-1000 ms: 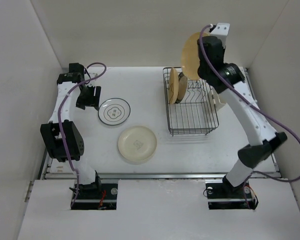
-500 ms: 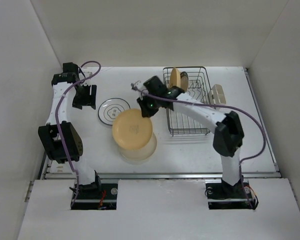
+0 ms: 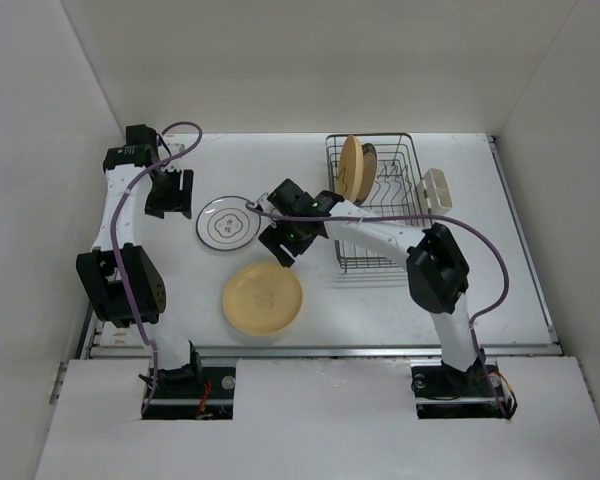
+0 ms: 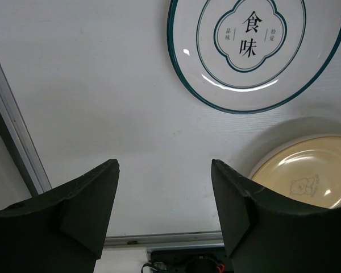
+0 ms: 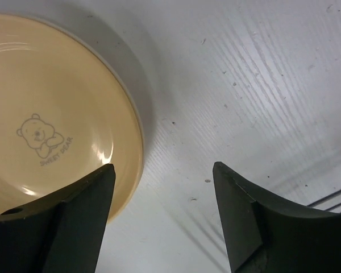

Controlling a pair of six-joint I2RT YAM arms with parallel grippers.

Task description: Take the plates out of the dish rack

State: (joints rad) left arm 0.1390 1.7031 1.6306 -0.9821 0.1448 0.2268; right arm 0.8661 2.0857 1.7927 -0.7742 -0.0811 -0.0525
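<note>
A yellow-tan plate lies flat near the table's front, on top of a paler plate whose rim shows around it. My right gripper hovers just behind that plate's edge, open and empty. The white plate with a green rim lies flat further back and to the left. My left gripper hangs open and empty to its left. In the dark wire dish rack, two plates stand upright at the back left corner.
A small beige caddy hangs on the rack's right side. White walls enclose the table on three sides. A metal rail runs along the table's left edge. The right arm stretches across in front of the rack.
My right arm carried the yellow-tan plate from above the rack to the table's front, laid it on the pale plate, then let go. The left arm hardly moved.
</note>
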